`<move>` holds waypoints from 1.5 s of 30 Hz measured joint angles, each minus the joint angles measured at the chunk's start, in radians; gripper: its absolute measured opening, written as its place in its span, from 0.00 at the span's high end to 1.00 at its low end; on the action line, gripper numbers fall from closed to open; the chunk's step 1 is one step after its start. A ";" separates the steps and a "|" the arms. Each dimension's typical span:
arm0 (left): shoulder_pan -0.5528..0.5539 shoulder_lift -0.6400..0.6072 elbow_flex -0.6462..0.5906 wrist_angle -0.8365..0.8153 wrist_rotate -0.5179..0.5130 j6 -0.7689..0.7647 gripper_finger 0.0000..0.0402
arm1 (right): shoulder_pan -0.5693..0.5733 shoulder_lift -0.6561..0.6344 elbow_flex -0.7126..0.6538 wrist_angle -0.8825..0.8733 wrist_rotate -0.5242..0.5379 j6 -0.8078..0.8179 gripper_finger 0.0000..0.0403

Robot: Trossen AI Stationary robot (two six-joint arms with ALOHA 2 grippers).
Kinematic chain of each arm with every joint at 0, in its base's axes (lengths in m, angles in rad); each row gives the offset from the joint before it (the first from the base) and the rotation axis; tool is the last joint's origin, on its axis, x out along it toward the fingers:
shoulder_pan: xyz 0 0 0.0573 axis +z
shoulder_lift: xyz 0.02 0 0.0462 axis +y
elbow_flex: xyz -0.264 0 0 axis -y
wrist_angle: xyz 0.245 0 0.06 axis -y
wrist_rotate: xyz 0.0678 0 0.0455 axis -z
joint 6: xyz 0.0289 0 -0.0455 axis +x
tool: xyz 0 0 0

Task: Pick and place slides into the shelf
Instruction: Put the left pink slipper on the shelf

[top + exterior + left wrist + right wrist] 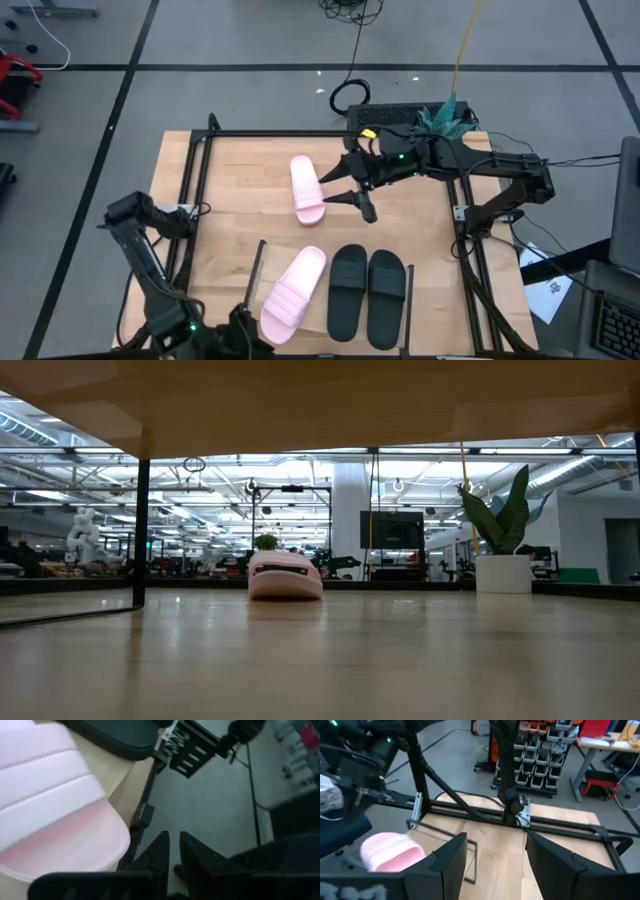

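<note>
One pink slide (308,188) lies sole-down on the tabletop at the far middle; it also shows in the low view (285,575). A second pink slide (293,292) lies slanted on the shelf (330,270), next to the black pair (367,295). My right gripper (348,195) hangs open above the table, just right of the far pink slide, with nothing between its fingers (451,856). My left gripper (248,330) is at the table's near edge beside the near pink slide (55,805). It is shut (173,842) and holds nothing.
Thin black rails (257,268) stand at the shelf's ends. A black frame (200,190) runs along the table's left, far and right sides. In the low view the shelf's underside (300,400) spans the top, with a black post (141,530) at left. Bare wood lies between the far slide and the shelf.
</note>
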 joint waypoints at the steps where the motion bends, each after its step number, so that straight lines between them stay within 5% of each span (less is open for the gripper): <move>1: 0.000 0.012 0.000 0.001 -0.010 -0.019 0.89 | 0.002 -0.007 0.000 -0.010 -0.001 0.004 0.51; 17: -0.011 0.027 0.001 0.011 0.057 -0.094 0.89 | 0.030 -0.167 0.001 -0.082 -0.002 0.032 0.51; 26: -0.025 0.027 0.000 0.243 0.133 -0.196 0.89 | 0.030 -0.182 0.001 -0.120 -0.001 0.030 0.51; 30: -0.041 0.028 0.000 0.253 0.096 -0.365 0.89 | 0.030 -0.182 0.001 -0.118 -0.001 0.019 0.51; 36: -0.071 0.046 0.000 0.237 -0.160 -0.664 0.89 | 0.030 -0.181 0.001 -0.113 -0.001 0.004 0.51; 45: -0.091 0.109 0.000 0.342 -0.124 -0.897 0.89 | 0.030 -0.181 0.001 -0.118 -0.001 -0.006 0.51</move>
